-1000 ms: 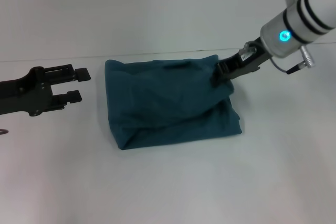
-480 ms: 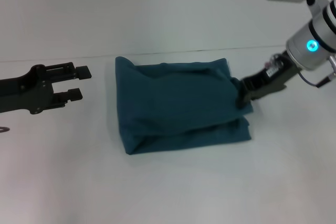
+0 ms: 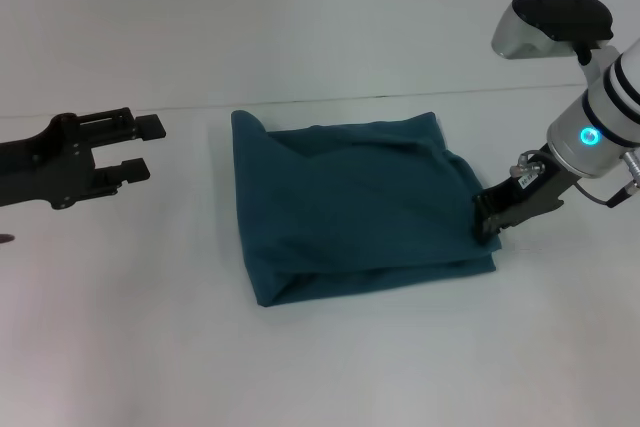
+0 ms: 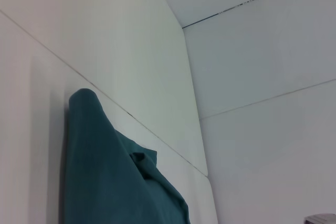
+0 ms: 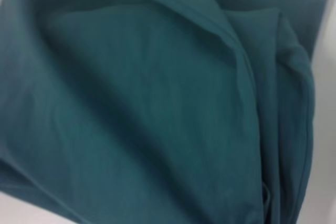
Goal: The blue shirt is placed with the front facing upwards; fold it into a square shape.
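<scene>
Shirt folded to a rough rectangle, right tool at its corner.

Head view: the blue shirt (image 3: pixel 355 205) lies mid-bench (image 3: pixel 330 367); the right tool (image 3: pixel 487 226) touches its near right corner, but whether it grips cloth I cannot tell. The left tool (image 3: pixel 138 147) hovers well apart, fingers spread, holding nothing. A dragged corner could skew the fold. Left wrist view shows only a shirt edge; right wrist view alone reveals loose layered creases.
</scene>
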`<state>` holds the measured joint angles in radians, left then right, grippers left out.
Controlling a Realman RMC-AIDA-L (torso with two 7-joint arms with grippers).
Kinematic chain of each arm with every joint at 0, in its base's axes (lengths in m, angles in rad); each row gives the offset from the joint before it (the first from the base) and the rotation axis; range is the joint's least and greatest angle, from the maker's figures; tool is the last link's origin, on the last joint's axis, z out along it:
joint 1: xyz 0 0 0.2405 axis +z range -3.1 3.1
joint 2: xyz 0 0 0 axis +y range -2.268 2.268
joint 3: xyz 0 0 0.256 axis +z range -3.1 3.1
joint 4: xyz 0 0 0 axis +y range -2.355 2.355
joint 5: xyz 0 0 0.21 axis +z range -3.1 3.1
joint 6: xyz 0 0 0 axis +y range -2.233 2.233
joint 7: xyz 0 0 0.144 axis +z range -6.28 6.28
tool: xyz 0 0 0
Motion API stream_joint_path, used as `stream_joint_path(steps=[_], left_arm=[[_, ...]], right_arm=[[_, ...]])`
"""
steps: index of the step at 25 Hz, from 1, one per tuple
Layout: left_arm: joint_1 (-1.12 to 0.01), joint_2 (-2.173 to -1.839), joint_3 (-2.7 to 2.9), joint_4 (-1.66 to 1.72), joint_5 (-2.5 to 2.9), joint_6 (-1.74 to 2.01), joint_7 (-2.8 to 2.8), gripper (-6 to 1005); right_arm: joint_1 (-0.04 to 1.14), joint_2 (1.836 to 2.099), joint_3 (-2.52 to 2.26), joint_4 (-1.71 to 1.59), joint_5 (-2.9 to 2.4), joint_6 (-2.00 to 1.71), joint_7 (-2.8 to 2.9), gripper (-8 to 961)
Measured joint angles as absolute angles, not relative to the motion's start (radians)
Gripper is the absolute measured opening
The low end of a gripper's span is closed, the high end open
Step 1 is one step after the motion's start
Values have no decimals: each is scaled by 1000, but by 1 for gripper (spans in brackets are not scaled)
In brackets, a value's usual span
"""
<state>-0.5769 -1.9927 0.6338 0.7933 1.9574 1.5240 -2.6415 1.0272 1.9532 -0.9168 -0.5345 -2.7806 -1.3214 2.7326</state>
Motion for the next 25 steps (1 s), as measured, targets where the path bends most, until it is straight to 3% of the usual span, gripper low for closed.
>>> stream_joint_path(steps=[7,9,20,25], left_arm=[[-575,-1993,632,788,1943,1522,-2636,719],[-571,-1992,632,787,1935,1521,-2633,719],[-567,-1990,618,787,1931,1521,-2630,719],[-570,-1990,601,787,1931,1521,-2628,719]], right_arm=[[1036,1957,-929,-542,-2796,-1317,2754,42],[1037,1958,-932,-553,-2796,-1326,2754,272],[967,1946,-913,-853,-2772,-1447,2821,447],[979,1959,-913,-863,-2699,-1368,2804,441]])
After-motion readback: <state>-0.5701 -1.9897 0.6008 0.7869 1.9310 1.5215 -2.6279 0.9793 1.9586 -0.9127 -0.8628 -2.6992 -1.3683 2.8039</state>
